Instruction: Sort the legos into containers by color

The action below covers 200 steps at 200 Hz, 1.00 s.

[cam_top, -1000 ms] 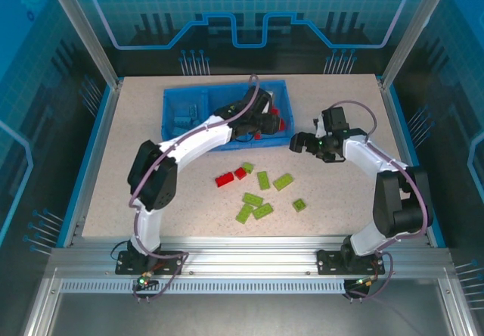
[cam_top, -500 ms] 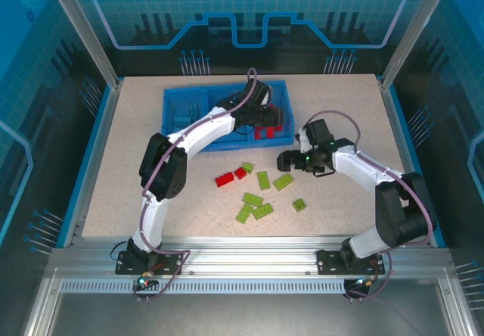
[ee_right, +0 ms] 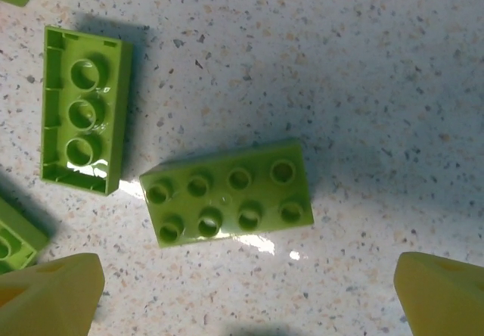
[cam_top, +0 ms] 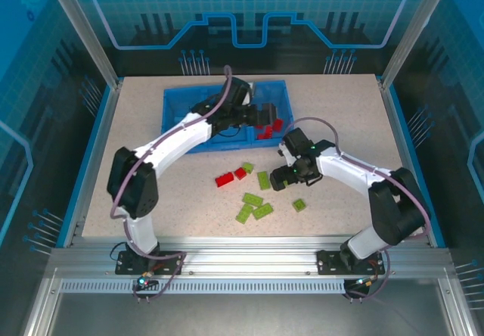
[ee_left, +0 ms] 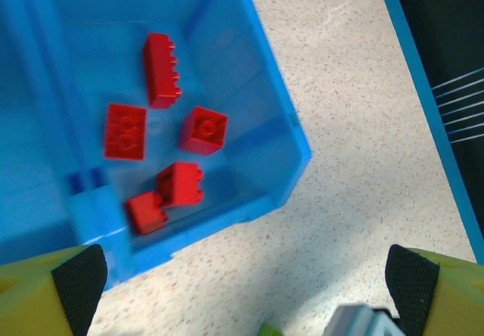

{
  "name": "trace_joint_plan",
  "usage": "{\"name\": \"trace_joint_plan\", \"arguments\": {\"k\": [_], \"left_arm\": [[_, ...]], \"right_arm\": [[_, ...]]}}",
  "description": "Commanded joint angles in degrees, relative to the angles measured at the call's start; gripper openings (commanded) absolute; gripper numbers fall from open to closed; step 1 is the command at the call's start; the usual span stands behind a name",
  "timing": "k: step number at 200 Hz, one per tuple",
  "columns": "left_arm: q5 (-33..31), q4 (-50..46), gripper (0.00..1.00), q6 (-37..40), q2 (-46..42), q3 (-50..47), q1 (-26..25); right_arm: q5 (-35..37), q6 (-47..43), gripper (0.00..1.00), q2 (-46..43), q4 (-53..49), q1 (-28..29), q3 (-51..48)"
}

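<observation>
The blue tray (cam_top: 172,101) lies at the back of the table. Several red legos (ee_left: 203,130) lie in its right container (ee_left: 261,113). My left gripper (cam_top: 265,115) hangs open above that container's near corner, its fingertips (ee_left: 79,275) wide apart with nothing between them. Two red legos (cam_top: 224,178) and several lime-green legos (cam_top: 252,199) lie loose on the table. My right gripper (cam_top: 278,177) is open low over a studs-up green lego (ee_right: 227,192), which lies just beyond the gap between its fingertips (ee_right: 49,294). An upside-down green lego (ee_right: 83,120) lies left of it.
Light-blue bricks (cam_top: 181,115) rest in the tray's left compartment. The blue raised rim (cam_top: 97,147) borders the table on the left and right. Bare speckled tabletop (cam_top: 340,109) stretches right of the tray.
My left gripper has opened above the tray's right compartment and its arm has swung left. My right gripper has moved left and nearer, down over the green bricks.
</observation>
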Motion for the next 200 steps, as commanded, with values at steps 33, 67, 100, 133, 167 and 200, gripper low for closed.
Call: {"name": "trace_joint_plan", "arguments": {"k": [33,67,100,133,167,200], "left_arm": [[-0.1,3.0,0.99,-3.4,-10.5,-14.1,4.5],[-1.1,2.4,0.99,-3.6,-14.9,-19.2,5.5],[-2.2,3.2,0.99,-5.1,-18.7,-24.2,6.9],[-2.5,3.1,0.99,-6.3,-22.3,-28.2,8.8],[-3.1,2.1,0.99,-6.5,-25.6,-31.0,10.5],[-3.2,2.3,0.99,-7.1,-27.8,-33.0,11.6]], "right_arm": [[1.5,-5.5,1.0,6.2,-4.5,2.9,4.4],[4.0,-7.8,1.0,9.7,-5.8,3.1,7.0],[2.9,-9.3,1.0,12.8,-6.0,3.8,9.6],[6.1,-9.5,0.94,17.0,-9.0,4.8,12.1],[7.7,-9.5,0.86,17.6,-9.8,5.2,11.8],[9.4,-9.7,0.72,18.3,-10.7,5.4,12.3]]}}
